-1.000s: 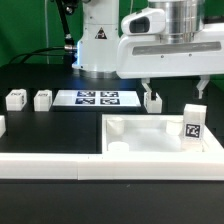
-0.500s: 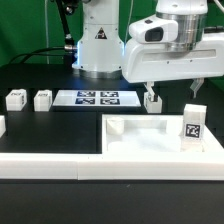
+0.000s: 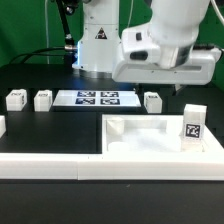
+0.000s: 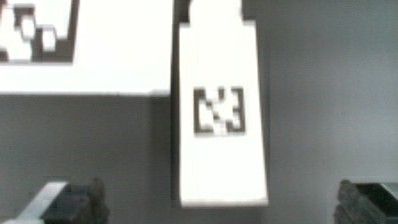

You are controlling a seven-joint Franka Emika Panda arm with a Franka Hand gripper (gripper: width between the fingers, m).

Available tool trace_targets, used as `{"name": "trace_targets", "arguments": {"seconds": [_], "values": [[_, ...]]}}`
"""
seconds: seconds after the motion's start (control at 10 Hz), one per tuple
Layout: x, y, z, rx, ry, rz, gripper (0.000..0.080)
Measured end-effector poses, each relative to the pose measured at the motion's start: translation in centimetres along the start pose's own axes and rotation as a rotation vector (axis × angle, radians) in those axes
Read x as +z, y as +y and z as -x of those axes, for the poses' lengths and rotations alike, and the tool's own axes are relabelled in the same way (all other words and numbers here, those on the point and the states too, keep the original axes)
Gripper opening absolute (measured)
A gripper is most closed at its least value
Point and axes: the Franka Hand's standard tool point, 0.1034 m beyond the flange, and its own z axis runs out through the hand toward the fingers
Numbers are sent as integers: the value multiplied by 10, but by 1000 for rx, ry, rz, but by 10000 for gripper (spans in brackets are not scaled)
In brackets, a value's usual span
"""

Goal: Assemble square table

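End effector (image 4: 217, 200) hangs open and empty over a leg (image 4: 217, 108). Centre the fingers (image 4: 71, 200) on its long sides, descend squarely, then close.

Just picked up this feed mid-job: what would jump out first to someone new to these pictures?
The big white arm fills the exterior view's upper right, hanging over a leg post beside the marker board. In the wrist view, a tagged white post lies lengthwise between the open gripper, untouched. In front lies the large square table slab, with a second leg post upright at the exterior view's right end of it.
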Motion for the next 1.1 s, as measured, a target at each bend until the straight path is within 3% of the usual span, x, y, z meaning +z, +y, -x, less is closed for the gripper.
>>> {"name": "trace_targets", "arguments": {"seconds": [0.3, 0.5, 0.6, 0.7, 1.0, 1.1], "values": [[6, 3, 1, 30, -216, 10, 649], [8, 7, -2, 39, -257, 11, 649], [9, 6, -1, 44, -263, 4, 649], [13, 2, 3, 59, -293, -28, 649], [29, -7, 3, 80, -319, -69, 649], [31, -7, 2, 80, -319, -66, 649]]}}
